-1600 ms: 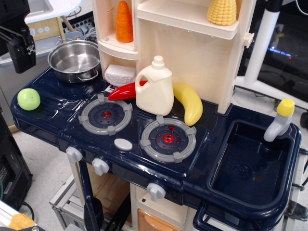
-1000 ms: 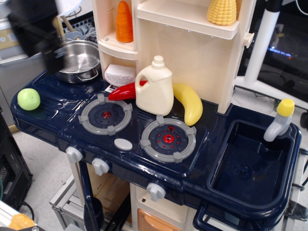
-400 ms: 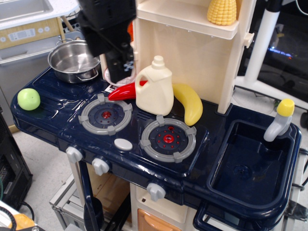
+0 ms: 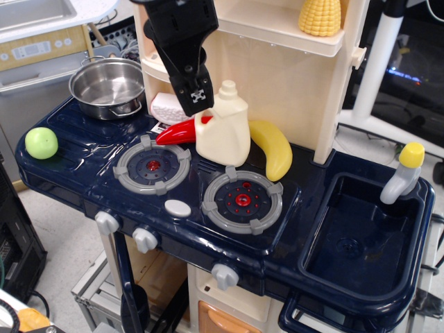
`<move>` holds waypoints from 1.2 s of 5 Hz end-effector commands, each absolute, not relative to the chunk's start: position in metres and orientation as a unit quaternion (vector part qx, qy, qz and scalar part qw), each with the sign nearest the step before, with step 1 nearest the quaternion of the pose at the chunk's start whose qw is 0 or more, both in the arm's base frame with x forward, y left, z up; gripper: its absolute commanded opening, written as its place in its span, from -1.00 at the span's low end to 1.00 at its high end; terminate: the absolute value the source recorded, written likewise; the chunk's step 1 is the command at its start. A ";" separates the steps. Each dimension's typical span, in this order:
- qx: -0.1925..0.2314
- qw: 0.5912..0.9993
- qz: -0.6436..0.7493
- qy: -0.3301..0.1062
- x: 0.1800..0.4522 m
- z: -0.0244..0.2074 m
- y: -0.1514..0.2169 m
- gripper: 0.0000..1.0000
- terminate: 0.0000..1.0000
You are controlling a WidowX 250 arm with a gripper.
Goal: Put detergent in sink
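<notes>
- The black robot gripper [image 4: 196, 99] hangs down from the top of the view, its tip level with the upper left shoulder of the cream-white plastic detergent jug [image 4: 225, 128], right by the jug's handle side.
- Whether its jaws are apart or closed I cannot tell from here (the dark body blocks the fingertips), nor whether they touch the jug at all.
- The jug stands upright on the dark navy plastic toy counter [image 4: 76, 149], behind the two grey burner rings [image 4: 242, 200], small round cap on top.
- A curved yellow toy banana [image 4: 272, 148] leans just beside the jug on its right, and a red toy chilli pepper [image 4: 177, 132] lies against its left foot.
- Behind the pepper, in the cream cabinet's lower nook, sits a white ridged block [image 4: 168, 107].
- The deep rectangular navy sink basin [image 4: 361, 239] is at the counter's right end, well apart from the jug, with the grey faucet topped in yellow [image 4: 402, 173] at its far corner.
- A round steel pot [image 4: 109, 86] sits at the back left, and a green toy apple [image 4: 41, 143] near the left edge.
- A yellow toy corn cob [image 4: 320, 15] rests on the upper shelf.
</notes>
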State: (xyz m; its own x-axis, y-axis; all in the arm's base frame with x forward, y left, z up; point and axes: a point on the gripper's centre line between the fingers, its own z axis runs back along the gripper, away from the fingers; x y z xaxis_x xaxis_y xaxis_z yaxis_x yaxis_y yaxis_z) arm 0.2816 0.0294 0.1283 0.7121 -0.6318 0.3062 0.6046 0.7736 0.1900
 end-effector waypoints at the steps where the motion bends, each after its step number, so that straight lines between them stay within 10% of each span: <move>1: 0.036 0.904 -0.356 -0.235 0.304 0.111 0.035 1.00 -1.00; 4: 0.021 0.909 -0.298 -0.290 0.311 0.072 -0.003 1.00 -1.00; 5: -0.001 0.919 -0.266 -0.291 0.301 0.076 -0.016 -1.00 -1.00; 6: 0.046 0.936 -0.228 -0.263 0.291 0.103 -0.025 -1.00 -1.00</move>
